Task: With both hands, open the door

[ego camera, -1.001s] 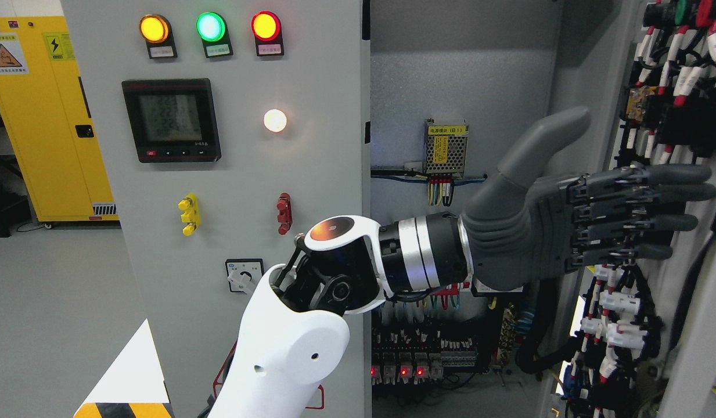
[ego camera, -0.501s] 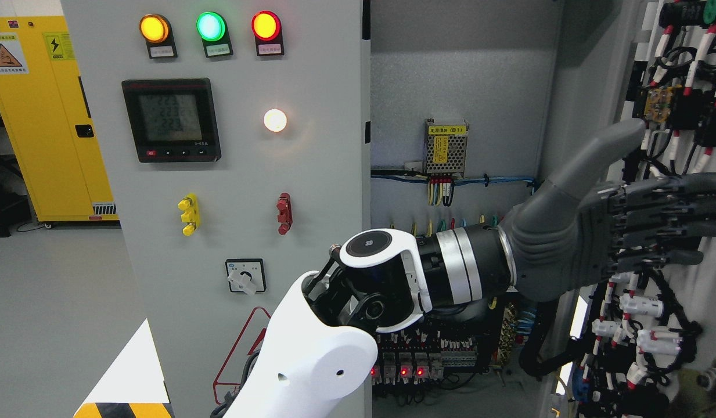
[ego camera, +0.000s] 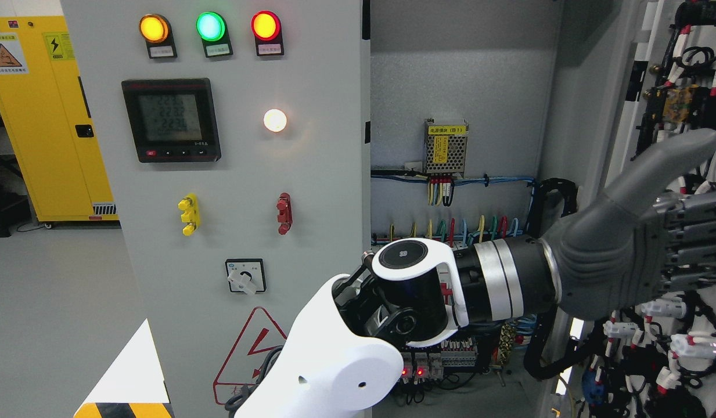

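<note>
Only "(B1)" on yellow label (ego camera: 445, 130)

Items legible from my head: meter display (ego camera: 171, 119) on the cabinet door, three rows reading about 223; power supply (ego camera: 446, 147) right of the meter, yellow label, "(B1)"; remaining print too small.

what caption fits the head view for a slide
Left hand, fingers extended, pressed against the wired inner face of the open cabinet door.

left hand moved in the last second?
Yes. The left hand went right and down, away from the power supply, pushing the right door.
</note>
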Controlling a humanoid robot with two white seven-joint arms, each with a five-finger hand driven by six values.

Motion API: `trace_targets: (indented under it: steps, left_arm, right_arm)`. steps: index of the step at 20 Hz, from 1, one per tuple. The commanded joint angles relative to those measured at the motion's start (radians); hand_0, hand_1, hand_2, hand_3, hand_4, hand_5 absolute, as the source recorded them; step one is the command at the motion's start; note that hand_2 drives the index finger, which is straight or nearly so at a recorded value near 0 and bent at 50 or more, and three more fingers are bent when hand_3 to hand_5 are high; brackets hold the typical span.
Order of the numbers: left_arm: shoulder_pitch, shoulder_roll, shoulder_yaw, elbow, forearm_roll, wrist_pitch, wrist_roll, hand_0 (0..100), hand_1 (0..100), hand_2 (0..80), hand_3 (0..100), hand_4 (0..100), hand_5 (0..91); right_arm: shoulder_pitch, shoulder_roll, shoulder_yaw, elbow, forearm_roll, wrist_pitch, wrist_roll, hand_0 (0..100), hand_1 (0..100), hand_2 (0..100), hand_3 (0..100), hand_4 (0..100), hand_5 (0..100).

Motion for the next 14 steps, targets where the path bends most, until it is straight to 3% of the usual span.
trace_targets:
  steps: [1, 5, 14]
  left_arm:
    - [-0.032, -0.003, -0.151, 0.009, 0.062, -0.040, 0.028, 0, 0, 0.0, 0, 0, 0.0]
    - [-0.058, -0.004, -0.169, 0.032, 0.083, -0.064, 0.061, 0, 0, 0.0, 0, 0, 0.0]
    - [-0.083, -0.004, -0.219, 0.066, 0.111, -0.121, 0.067, 0, 0, 0.0, 0, 0, 0.0]
  right_arm:
    - [0.000, -0.011, 0.000, 0.000, 0.000, 0.000, 0.004, 22, 1, 0, 0, 0, 0]
    - [-0.002, -0.011, 0.000, 0.000, 0.000, 0.000, 0.004, 22, 1, 0, 0, 0, 0]
    - [-0.002, -0.011, 0.000, 0.000, 0.000, 0.000, 0.004, 22, 1, 0, 0, 0, 0]
